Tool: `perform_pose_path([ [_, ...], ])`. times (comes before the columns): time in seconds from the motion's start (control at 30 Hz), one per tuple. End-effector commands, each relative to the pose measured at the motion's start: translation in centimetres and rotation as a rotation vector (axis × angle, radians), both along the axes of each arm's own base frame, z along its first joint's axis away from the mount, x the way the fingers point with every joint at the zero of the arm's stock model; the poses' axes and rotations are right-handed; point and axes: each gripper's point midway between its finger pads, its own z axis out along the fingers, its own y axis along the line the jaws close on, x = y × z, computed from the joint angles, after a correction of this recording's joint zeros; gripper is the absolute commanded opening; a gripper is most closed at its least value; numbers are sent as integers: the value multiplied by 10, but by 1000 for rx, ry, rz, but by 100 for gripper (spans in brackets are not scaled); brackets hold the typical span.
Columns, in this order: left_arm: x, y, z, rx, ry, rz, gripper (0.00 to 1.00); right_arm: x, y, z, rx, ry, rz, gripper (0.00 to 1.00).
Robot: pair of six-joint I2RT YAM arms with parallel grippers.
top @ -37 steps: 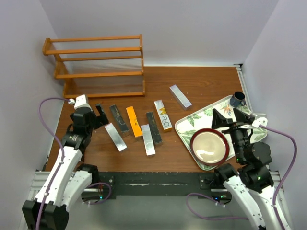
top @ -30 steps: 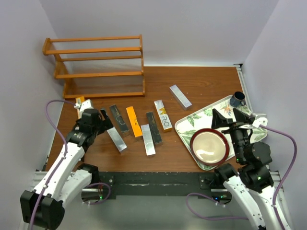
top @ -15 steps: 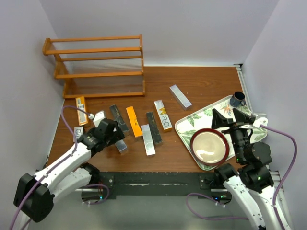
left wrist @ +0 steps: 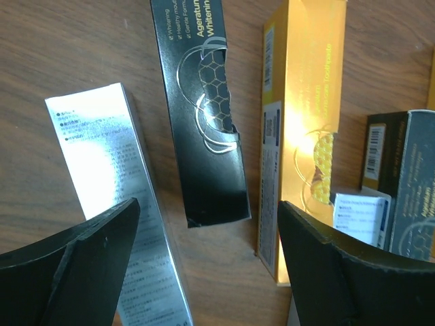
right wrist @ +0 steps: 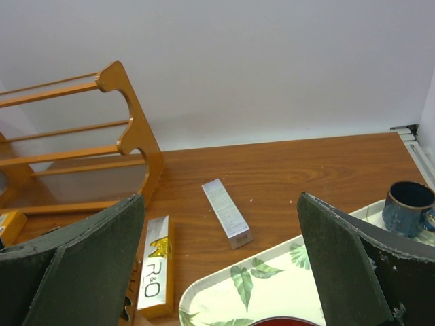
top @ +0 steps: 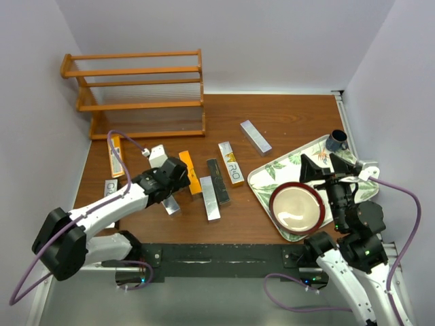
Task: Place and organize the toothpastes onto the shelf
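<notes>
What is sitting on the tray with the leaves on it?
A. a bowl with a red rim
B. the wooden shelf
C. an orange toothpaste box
A, because the top view shows the red-rimmed bowl resting on the leaf-patterned tray.
</notes>
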Motion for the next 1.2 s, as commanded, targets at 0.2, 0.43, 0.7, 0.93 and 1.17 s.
perform_pose_path([
  [0.2,34,-13,3,3,-86,52,70,-1,0,5,10,-11,2,99],
  [0.43,34,-14,-12,23,-50,55,61,0,0,5,10,-10,2,99],
  [0.7,26,-8,-31,34,-18,64,59,0,1,5,10,-8,4,99],
  [0.93,25,-7,-40,65,-2,49,54,1,1,3,9,-4,6,99],
  [1.17,26,-8,-43,92,4,14,44,0,1,4,12,-7,6,99],
])
